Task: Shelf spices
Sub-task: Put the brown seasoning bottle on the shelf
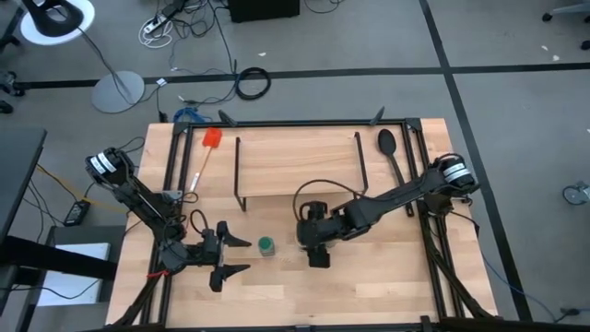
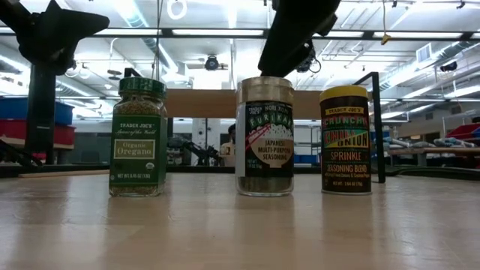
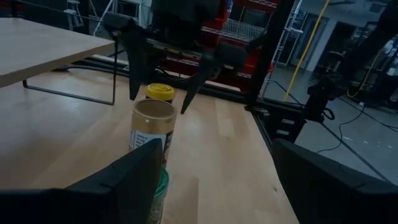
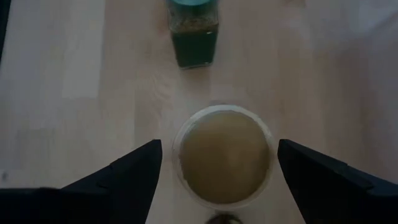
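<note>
Three spice jars stand upright in a row on the table: green-lidded, tan-lidded, yellow-lidded. My right gripper is open and points down over the tan jar's lid, with its fingertips just above the lid, apart from it. In the high view it hides the tan and yellow jars. My left gripper is open and empty, level just left of the green jar. The shelf stands on its wire legs behind the jars.
A red-headed spatula lies left of the shelf and a black spoon lies right of it. Black frame rails run along the table's sides. Bare tabletop lies in front of the jars.
</note>
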You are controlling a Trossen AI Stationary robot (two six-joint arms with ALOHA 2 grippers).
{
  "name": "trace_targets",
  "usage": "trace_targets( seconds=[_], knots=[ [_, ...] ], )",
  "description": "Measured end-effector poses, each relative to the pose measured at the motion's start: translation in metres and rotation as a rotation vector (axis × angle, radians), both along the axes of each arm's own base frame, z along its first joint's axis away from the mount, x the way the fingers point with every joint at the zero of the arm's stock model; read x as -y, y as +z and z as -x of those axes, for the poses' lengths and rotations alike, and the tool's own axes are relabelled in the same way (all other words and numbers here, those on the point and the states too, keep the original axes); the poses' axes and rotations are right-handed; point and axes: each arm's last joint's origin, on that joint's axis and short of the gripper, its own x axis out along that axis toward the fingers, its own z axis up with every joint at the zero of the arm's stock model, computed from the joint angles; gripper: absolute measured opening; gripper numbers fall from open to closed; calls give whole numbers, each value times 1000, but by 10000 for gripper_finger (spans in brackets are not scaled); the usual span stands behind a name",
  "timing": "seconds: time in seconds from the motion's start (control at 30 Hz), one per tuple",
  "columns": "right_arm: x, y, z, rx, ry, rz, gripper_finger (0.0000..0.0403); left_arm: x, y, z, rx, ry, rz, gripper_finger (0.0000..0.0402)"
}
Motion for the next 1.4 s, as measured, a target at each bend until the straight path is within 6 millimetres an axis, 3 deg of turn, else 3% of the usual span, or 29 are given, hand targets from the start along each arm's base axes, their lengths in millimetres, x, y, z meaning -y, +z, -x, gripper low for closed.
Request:
trace_targets(
  seconds=[0.77, 1.13, 1.4],
  knots=[
    [3, -2, -7, -38, 23, -20, 322, 0, 0, 0, -2, 0, 14, 307],
    [2, 20, -13, 8, 57, -10, 325, 0, 0, 0, -3, -7, 14, 307],
    [7, 7, -10, -100, 46, 25, 325, 0, 0, 0, -3, -7, 16, 307]
  ],
)
